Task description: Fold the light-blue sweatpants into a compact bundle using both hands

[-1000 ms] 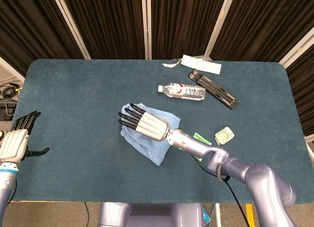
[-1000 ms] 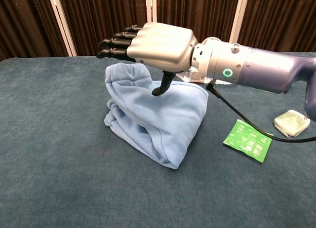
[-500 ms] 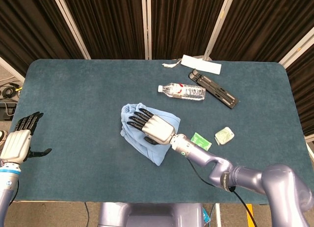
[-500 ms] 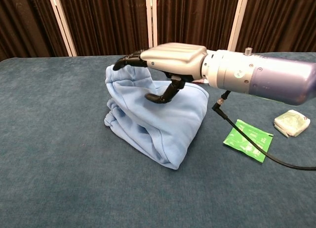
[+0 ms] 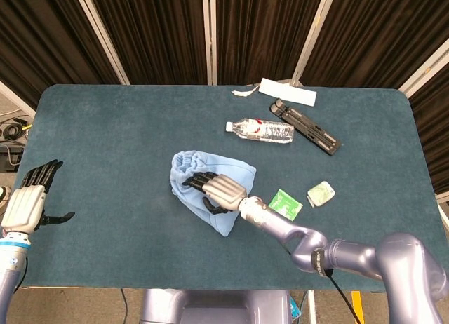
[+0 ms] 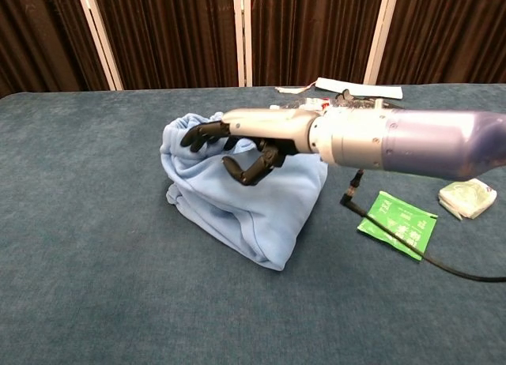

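right hand (image 5: 219, 189) flat atop bundled sweatpants (image 5: 203, 198), fingers half curled, gripping nothing | left hand (image 5: 24, 203) open, far left

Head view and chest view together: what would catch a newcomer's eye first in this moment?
First, the light-blue sweatpants, bunched into a lumpy bundle near the middle of the table, with the right hand lying palm down on top, dark fingers curled onto the cloth. Next, the left hand, open and apart at the table's left edge. Behind the bundle lies a plastic bottle; a green packet sits to its right.
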`<state>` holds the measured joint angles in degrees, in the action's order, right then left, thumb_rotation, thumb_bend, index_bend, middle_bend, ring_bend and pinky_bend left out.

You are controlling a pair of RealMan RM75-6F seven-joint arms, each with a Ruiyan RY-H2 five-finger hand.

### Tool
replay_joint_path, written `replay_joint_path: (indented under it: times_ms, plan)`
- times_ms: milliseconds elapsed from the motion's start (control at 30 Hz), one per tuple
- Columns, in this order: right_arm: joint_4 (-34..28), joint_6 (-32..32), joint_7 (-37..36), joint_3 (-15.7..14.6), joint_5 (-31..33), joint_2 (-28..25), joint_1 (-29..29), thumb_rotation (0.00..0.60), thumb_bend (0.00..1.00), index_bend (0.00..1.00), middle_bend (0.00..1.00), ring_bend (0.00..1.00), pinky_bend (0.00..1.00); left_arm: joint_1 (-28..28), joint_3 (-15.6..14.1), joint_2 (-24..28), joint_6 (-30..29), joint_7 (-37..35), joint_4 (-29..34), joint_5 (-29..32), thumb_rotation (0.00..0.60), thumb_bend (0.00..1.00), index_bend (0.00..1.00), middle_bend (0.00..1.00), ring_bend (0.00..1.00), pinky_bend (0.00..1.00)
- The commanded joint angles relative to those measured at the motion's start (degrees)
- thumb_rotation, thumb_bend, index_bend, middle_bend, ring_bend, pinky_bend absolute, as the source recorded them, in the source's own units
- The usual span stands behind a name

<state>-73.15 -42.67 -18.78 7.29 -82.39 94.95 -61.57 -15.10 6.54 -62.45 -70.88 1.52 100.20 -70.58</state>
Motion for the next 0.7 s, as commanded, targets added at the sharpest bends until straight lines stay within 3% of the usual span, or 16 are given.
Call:
replay_joint_path:
  times_ms: [33, 433, 700]
  plan:
    - [1.22, -0.52, 0.21, -0.55, -1.94, 1.55, -0.50, 0.600, 0.75, 0.15, 0.13, 0.10, 0.16, 0.01, -0.01, 0.05, 0.06, -0.17, -0.07, -0.03, 0.600, 0.00, 0.00, 0.00, 0.00, 0.00]
    - [6.70, 0.26, 5.92, -1.53, -2.66, 6.41, -0.93, 0.600, 0.75, 0.14, 0.10, 0.09, 0.16, 0.05, -0.18, 0.12, 0.05, -0.41, 0.00, -0.50, 0.600, 0.00, 0.00, 0.00, 0.00, 0.00]
    - [4.38, -3.87, 5.66, -0.38, -4.64, 5.42, -0.36, 0.600, 0.72, 0.14, 0.09, 0.07, 0.15, 0.01, -0.18, 0.15, 0.13, -0.50, -0.01, -0.53, 0.600, 0.00, 0.00, 0.00, 0.00, 0.00]
